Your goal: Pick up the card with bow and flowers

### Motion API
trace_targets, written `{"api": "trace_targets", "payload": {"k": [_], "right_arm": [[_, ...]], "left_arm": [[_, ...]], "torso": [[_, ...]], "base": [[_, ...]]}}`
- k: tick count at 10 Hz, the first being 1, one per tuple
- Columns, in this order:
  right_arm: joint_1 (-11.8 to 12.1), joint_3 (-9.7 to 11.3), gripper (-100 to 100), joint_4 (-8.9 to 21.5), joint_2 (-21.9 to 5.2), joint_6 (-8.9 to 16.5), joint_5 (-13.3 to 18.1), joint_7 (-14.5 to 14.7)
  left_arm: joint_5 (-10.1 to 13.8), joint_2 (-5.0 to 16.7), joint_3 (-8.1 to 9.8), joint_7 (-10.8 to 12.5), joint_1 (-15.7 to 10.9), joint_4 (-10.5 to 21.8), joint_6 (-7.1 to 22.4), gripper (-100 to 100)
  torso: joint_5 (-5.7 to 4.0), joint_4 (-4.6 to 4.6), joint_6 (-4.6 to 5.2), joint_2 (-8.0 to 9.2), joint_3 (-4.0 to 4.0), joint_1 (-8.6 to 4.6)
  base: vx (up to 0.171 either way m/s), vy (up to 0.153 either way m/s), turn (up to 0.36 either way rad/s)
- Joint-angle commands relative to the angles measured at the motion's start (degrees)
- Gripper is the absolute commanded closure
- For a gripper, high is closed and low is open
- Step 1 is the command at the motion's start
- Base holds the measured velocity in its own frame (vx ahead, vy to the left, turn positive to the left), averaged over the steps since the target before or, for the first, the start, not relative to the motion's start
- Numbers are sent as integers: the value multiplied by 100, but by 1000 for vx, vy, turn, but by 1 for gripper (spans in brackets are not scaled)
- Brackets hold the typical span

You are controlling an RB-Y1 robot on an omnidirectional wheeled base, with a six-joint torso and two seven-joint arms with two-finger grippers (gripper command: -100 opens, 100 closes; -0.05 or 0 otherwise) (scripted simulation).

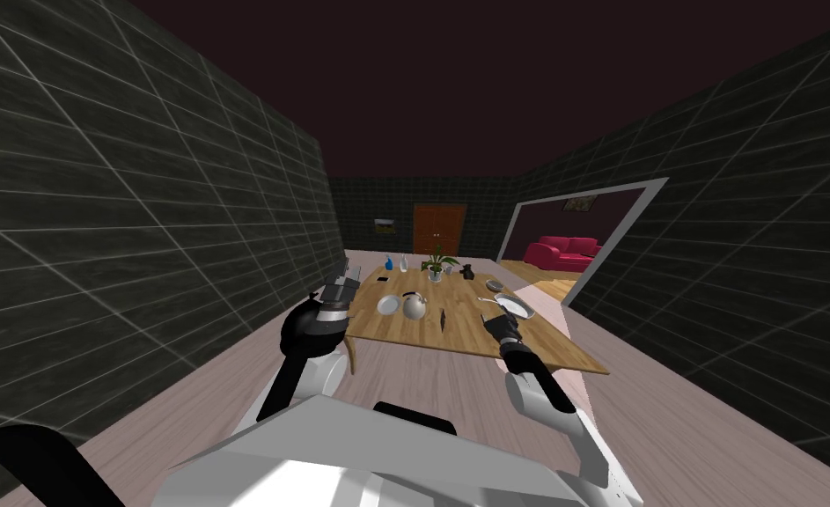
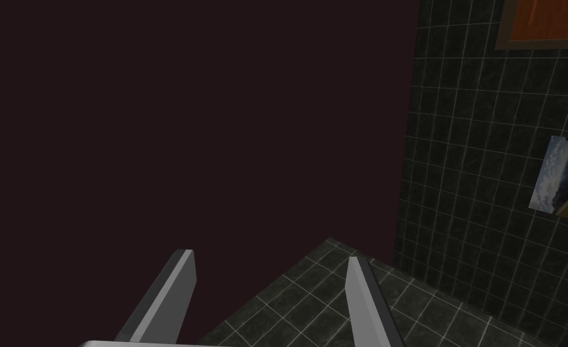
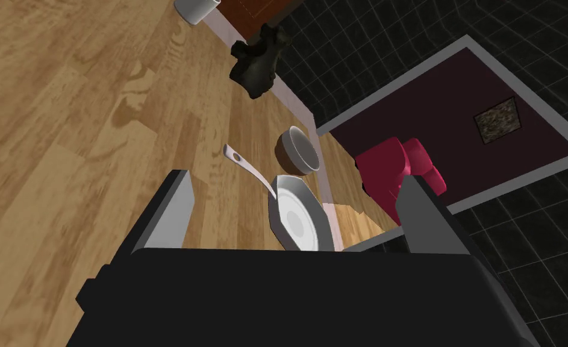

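A thin dark card-like thing (image 1: 442, 319) stands edge-on near the front of the wooden table (image 1: 404, 334); its face is too small to read. My right gripper (image 1: 496, 324) hovers low over the table just right of it, open and empty. In the right wrist view its fingers (image 3: 174, 208) frame a white frying pan (image 3: 297, 217) and a brown bowl (image 3: 297, 150). My left gripper (image 1: 338, 286) is raised at the table's left edge, pointing upward, open (image 2: 270, 256) with nothing between the fingers.
On the table stand a white teapot (image 1: 414, 305), a white bowl (image 1: 388, 304), the pan (image 1: 514, 305), a potted plant (image 1: 437, 262), a blue bottle (image 1: 388, 262) and a dark figurine (image 1: 468, 271). Tiled walls flank both sides. A doorway on the right shows a red sofa (image 1: 562, 253).
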Motion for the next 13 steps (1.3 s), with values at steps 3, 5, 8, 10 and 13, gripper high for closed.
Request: {"api": "trace_targets", "payload": {"k": [3,5,8,10,13], "right_arm": [[-160,-115,-100,186,-44,497,-58,-328],[-274,-198,-100,363,-50,818,-92,-580],[-496,-367,-100,709,-56,1322,-158,-1068],[-604,-451,-100,878,-57,1661,-189,-1315],[-708,-535,-100,1042,-57,2054,-220,-1549]], "left_arm": [[0,0,0,0,0,0,0,0],[0,0,0,0,0,0,0,0],[0,0,0,0,0,0,0,0],[0,0,0,0,0,0,0,0],[0,0,0,0,0,0,0,0]], "torso": [[-2,0,0,0,0,-5],[0,0,0,-2,-1,3],[1,-1,0,-6,-3,2],[1,-1,0,-4,-3,3],[1,-1,-1,-5,-3,5]], "base": [[5,34,-11],[11,54,-13],[21,60,-4],[13,64,2],[18,57,5]]}}
